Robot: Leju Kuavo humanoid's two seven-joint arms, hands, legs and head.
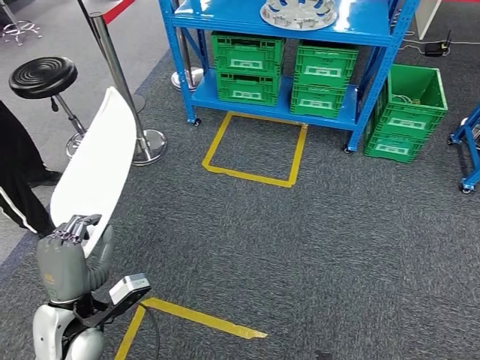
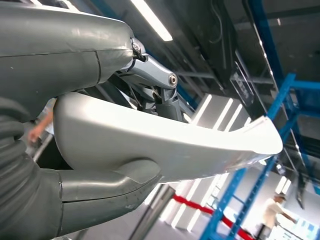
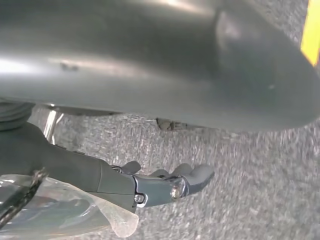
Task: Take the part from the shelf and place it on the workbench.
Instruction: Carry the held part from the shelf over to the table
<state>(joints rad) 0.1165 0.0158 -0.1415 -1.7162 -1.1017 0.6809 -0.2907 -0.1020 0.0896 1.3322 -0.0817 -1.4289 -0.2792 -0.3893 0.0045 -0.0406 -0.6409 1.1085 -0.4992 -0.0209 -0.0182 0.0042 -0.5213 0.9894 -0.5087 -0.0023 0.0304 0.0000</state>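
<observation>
Left hand [image 1: 70, 259], lower left of frame, grips white curved part [image 1: 99, 169] betw. thumb & fingers; part stands up over grey carpet. Right hand [image 3: 158, 182] hangs above carpet, fingers loosely apart, holding nothing. Blue shelf [image 1: 283, 22] w/ green crates [image 1: 249, 64] top centre.

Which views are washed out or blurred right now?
Head view: sharp, but the white part in the left hand is nearly blown out. Left wrist view: ceiling lights glare and the part's tip is overexposed. Right wrist view: the close grey surface is blurred, the carpet streaked.
</observation>
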